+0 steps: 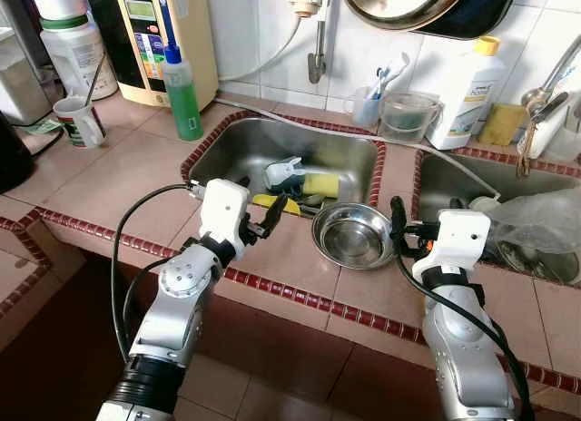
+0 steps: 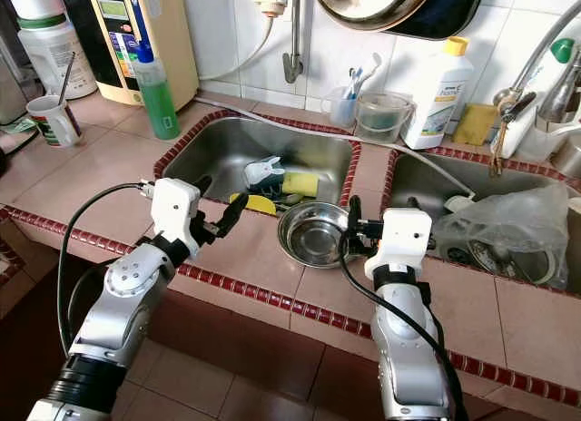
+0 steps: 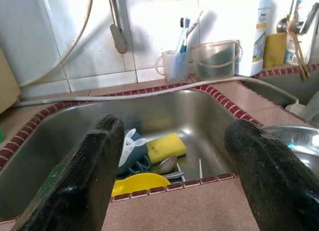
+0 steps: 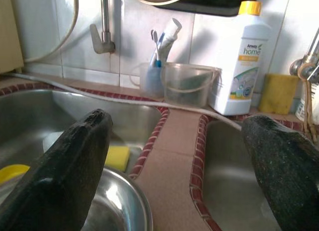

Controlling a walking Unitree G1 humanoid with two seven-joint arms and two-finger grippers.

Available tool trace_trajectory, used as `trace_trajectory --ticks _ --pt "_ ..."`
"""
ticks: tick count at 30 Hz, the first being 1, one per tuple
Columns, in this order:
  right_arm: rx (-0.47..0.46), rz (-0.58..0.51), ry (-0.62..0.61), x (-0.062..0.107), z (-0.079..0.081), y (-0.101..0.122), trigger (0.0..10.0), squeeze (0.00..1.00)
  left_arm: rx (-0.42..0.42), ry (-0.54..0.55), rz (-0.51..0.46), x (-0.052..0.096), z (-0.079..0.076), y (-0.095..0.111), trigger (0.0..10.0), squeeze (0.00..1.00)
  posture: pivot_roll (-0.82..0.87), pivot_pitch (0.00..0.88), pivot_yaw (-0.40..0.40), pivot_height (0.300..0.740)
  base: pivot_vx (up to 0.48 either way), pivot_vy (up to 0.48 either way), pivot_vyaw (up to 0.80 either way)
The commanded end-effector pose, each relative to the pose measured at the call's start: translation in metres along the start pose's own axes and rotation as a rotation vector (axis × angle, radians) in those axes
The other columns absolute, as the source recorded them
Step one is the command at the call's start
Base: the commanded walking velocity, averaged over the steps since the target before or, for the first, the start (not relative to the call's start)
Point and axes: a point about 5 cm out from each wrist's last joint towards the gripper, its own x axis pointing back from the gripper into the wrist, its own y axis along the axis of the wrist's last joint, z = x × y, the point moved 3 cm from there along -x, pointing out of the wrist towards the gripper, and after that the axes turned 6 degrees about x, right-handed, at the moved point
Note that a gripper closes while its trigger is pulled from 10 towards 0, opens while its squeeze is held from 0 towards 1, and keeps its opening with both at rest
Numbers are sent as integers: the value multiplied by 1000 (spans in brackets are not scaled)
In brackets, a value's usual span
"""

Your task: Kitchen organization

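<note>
A steel bowl (image 1: 352, 235) sits on the tiled counter in front of the left sink's right corner. The left sink (image 1: 227, 158) holds a yellow sponge (image 1: 320, 184), a white and blue item (image 1: 284, 171), a yellow dish (image 1: 277, 203) and a spoon (image 3: 166, 165). My left gripper (image 1: 261, 201) is open over the left sink's near rim, left of the bowl, with nothing between its fingers (image 3: 84, 176). At the bowl's right edge, my right gripper (image 1: 425, 214) hovers open and empty, and the bowl's rim (image 4: 119, 206) lies under its left finger (image 4: 60, 176).
The right sink (image 1: 436, 190) holds a plastic bag (image 1: 545, 221) over dishes. A green soap bottle stands left of the left sink; behind the sinks stand a toothbrush cup (image 1: 368, 103), a clear tub (image 1: 407, 117) and a white detergent bottle (image 1: 467, 94). A mug (image 1: 80, 122) stands far left.
</note>
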Motion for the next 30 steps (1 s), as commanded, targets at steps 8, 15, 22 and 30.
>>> trace_trajectory --ticks 8,15,22,30 --pt "-37 47 -15 -2 -2 -5 10000 0 -51 -78 -22 -4 -10 8 10000 0 -23 0 -3 740 0 0 0" --pt "-82 138 -19 0 -2 -21 10000 0 -62 -136 -12 -3 -25 4 10000 0 -29 0 1 740 0 0 0" --pt "-102 227 22 -1 2 -36 10000 0 -83 -187 4 -1 -36 -1 10000 0 -28 0 2 740 0 0 0" --pt "-142 253 48 -11 0 -35 10000 0 -87 -214 13 2 -41 -3 10000 0 -22 0 -3 740 0 0 0"
